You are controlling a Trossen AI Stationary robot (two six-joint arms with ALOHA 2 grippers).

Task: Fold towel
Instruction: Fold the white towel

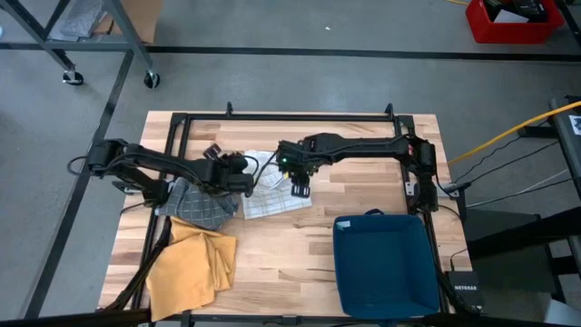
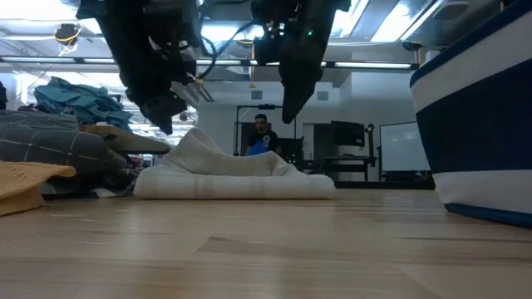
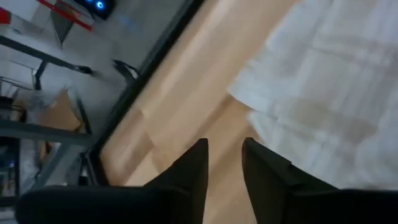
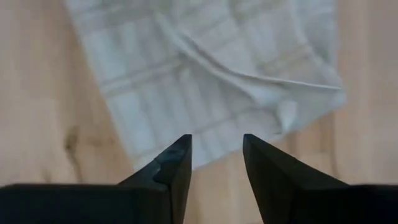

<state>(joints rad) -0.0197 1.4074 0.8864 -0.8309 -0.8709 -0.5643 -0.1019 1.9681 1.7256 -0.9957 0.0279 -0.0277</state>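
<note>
The white towel (image 1: 272,193), with faint grey checks, lies in a folded heap on the wooden table (image 1: 363,182); a raised fold (image 2: 199,145) stands up at its left end. My left gripper (image 1: 247,178) hovers nearly closed over the towel's left edge (image 3: 249,99), with bare wood between its fingers (image 3: 224,158). Over the towel's right part, my right gripper (image 1: 300,189) hangs open, pointing steeply down. Its fingers (image 4: 216,146) are above the towel's edge (image 4: 211,68) and hold nothing. In the low view both grippers (image 2: 170,112) (image 2: 291,104) are clear above the towel.
A grey checked cloth (image 1: 204,207) and a yellow cloth (image 1: 191,263) lie at the near left, by the left arm. A dark blue bin (image 1: 381,263) stands at the near right. Bare wood shows between bin and towel. A person (image 2: 262,133) is in the room beyond.
</note>
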